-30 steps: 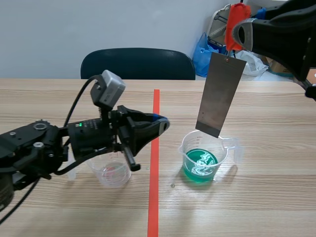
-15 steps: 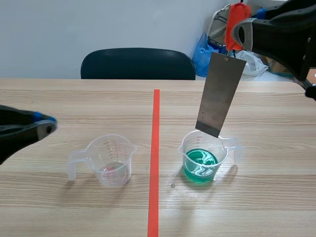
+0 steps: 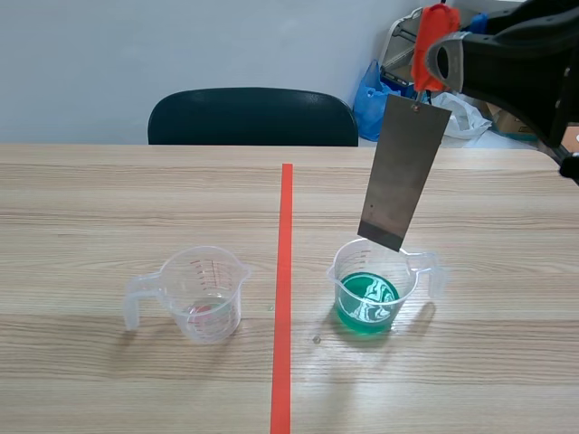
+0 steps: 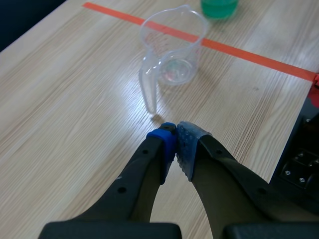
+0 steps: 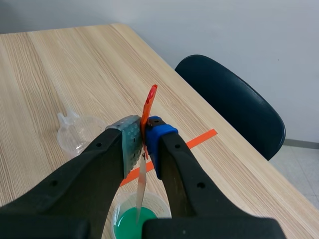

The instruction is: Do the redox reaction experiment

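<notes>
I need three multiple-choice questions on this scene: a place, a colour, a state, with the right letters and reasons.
1. The metal plate: A lies flat B hangs over the cup of liquid C leans on a wall
2. The liquid is: A green B blue C yellow
3. The left end effector is: A wide open B gripping a cup C shut, empty
1 B: the right end effector holds it up by its orange tag. 2 A: green shows through the cup. 3 C: its fingertips meet.
</notes>
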You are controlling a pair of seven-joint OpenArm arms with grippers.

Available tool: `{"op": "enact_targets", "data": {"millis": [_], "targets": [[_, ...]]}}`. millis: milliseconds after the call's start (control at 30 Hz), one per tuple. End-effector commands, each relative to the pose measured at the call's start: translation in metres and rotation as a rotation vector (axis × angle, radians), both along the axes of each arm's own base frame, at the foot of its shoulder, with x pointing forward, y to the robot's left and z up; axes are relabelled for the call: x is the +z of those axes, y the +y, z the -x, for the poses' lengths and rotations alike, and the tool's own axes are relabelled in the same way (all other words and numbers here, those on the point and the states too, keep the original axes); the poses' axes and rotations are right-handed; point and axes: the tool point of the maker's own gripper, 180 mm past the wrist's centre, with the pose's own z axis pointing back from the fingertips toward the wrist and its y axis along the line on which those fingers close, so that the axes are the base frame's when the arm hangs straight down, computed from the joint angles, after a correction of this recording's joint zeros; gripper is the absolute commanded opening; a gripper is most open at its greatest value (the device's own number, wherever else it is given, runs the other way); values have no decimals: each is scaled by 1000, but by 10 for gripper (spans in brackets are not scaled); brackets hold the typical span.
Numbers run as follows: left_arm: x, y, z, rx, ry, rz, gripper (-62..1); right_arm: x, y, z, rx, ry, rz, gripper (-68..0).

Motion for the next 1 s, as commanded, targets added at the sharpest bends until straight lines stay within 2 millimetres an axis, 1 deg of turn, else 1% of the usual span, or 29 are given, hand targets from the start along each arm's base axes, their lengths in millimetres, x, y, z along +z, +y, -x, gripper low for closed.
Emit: {"op": "enact_targets", "data": {"millis": [0, 167, 267, 300, 333, 433, 467, 533, 600, 633, 667, 967], "targets": [[7, 4, 4, 67, -32, 44, -582, 9, 2, 2, 19, -31, -5, -669], [17, 31, 32, 200, -44, 42, -577, 9, 2, 2, 19, -31, -5, -669], [25, 41, 53, 233, -52, 19, -569, 10, 2, 2, 19, -31, -6, -669], [28, 43, 60, 245, -54, 14, -534, 10, 2, 2, 19, -31, -6, -669], [32, 46, 64, 254, -72, 11, -483, 10, 2, 2, 19, -31, -6, -669], [44, 53, 67, 293, -144, 0, -297, 10, 2, 2, 19, -31, -6, -669], [46, 55, 68, 307, -154, -2, -244, 10, 2, 2, 19, -31, -6, -669], [47, 58, 71, 328, -160, -3, -144, 10, 2, 2, 19, -31, -6, -669], [44, 60, 74, 348, -147, -14, -39, 9, 2, 2, 19, -31, -5, -669], [44, 60, 74, 352, -145, -14, -2, 9, 2, 2, 19, -31, -5, -669], [43, 60, 75, 357, -144, -12, 14, 10, 2, 2, 19, -31, -6, -669], [43, 60, 77, 365, -139, -8, 14, 9, 2, 2, 19, -31, -5, -669]]}}
